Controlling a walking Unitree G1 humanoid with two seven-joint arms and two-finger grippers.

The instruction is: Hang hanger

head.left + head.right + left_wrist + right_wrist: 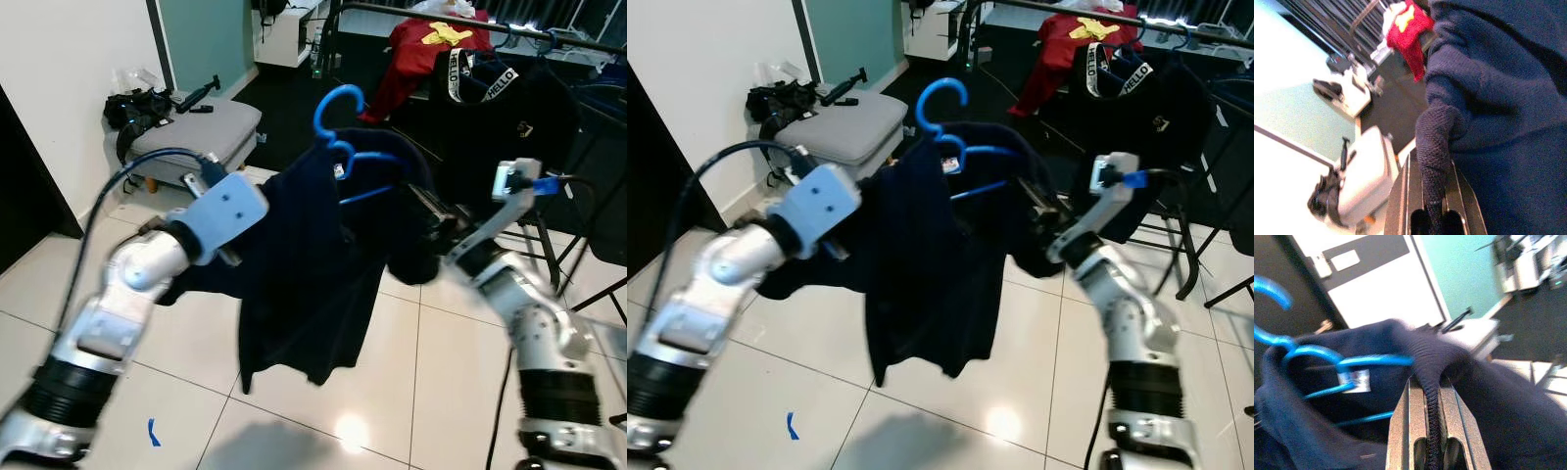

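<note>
Left hand (pixel 1434 215): clamped on a fold of the navy sweater (pixel 313 284), at its left shoulder edge; knit pinched between the fingers (pixel 1400 205) in the wrist view.
Right hand (pixel 1432 440): clamped on the opposite shoulder edge of same sweater; ribbed seam runs between the fingers (pixel 1403 431).
Blue hanger (pixel 348 147): inside the sweater's neck, hook (pixel 338 103) poking up and out, tilted toward the robot's left; held only via the fabric, neither hand on the plastic.
Sweater: stretched between both arms, body hanging free above the tiled floor (pixel 294 421).
Clothes rail (pixel 431 18): ahead and to the right, well apart from the hook; black "HELLO" top (pixel 490 88) already on it, red garment behind it.
Grey stool (pixel 196 137): off to the left by the wall, out of the path.
Stage: judged carry/approach, hook not yet near the rail.
Risk 1: hanger loose in the neck, could tip or slide out if the hands pull unevenly.
Risk 2: hook angle uncontrolled, may miss the rail or snag the hung clothes.
Risk 3: knit slipping from either pinch drops one shoulder, hanger goes with it.
</note>
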